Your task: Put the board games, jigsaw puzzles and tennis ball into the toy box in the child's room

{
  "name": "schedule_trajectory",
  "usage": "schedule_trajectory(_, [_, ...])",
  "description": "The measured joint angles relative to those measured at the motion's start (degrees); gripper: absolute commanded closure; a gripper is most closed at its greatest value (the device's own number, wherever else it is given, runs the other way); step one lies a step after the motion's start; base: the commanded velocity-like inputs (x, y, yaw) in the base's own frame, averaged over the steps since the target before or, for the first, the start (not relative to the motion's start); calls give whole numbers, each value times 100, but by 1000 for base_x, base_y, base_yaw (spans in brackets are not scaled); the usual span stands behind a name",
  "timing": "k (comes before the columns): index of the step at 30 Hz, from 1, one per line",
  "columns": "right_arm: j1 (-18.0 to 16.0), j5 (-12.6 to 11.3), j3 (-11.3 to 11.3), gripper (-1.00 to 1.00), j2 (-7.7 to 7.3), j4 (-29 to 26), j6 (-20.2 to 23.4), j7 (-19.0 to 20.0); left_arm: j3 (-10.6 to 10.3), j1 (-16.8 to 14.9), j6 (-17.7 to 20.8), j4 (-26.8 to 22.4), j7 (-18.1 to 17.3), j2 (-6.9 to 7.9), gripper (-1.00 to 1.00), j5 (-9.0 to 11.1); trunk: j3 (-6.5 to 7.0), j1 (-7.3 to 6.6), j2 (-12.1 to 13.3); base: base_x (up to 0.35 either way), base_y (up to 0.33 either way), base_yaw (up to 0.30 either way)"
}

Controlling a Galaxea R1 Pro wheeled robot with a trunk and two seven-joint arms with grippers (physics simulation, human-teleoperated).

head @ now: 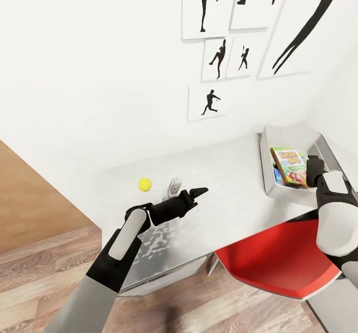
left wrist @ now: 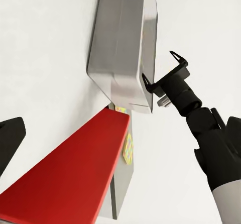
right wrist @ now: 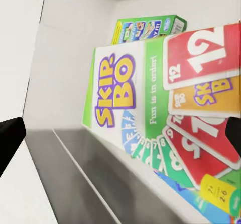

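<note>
While propped inside, board games [right wrist: 150,118] fill the toy box [head: 271,186].

We log the left arm [head: 119,253] reaching forward and to the right, forearm rising from the lower left, elbow bent; its left gripper [head: 195,196] points right with the dark fingers spread wide apart. The right arm [head: 332,223] stands near-vertical at the right edge. In the left wrist view the right gripper [left wrist: 163,72] shows its jaws parted, nothing between them.
</note>
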Motion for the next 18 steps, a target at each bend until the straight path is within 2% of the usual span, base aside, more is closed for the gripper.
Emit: schedule_trajectory(18, [0, 1, -1, -100, 1, -22, -7, -3, 0, 0, 0, 0, -2, 0, -100, 0, 0, 0, 0, 0, 0, 0])
